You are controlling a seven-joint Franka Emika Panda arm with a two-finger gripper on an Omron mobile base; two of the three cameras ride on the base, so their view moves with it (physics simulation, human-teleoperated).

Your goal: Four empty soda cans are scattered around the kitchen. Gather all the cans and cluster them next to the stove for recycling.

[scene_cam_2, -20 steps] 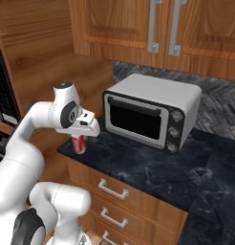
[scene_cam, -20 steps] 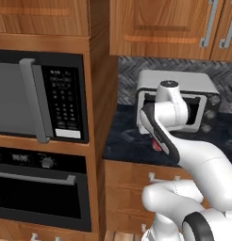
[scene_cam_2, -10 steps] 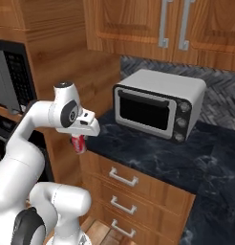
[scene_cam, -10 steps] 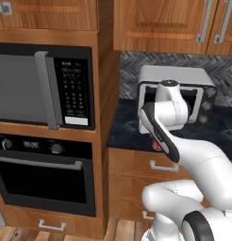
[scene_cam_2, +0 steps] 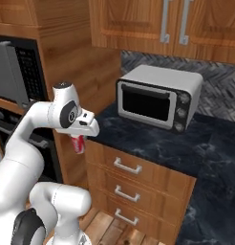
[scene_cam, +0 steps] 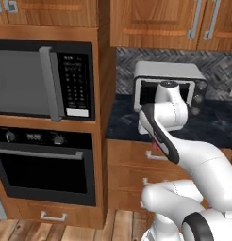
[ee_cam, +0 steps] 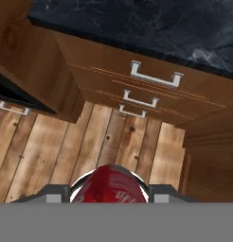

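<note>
Red soda can (scene_cam_2: 78, 143) hanging clamped in gripper (scene_cam_2: 81, 141), out over floor at 7 o'clock of toaster oven (scene_cam_2: 159, 97); likely feather-light, thin-walled, slick, denting under hard squeeze; gripping mid-body across the sides, staying gentle and upright

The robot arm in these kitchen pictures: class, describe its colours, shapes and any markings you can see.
The arm is glossy white, built of rounded, tube-like segments that swell at the joints. Dark grey to black bands mark the joints, including a long dark strip along one link and a round dark cap near the wrist. The gripper has a white, wedge-shaped body. No cables or lettering can be made out.
</note>
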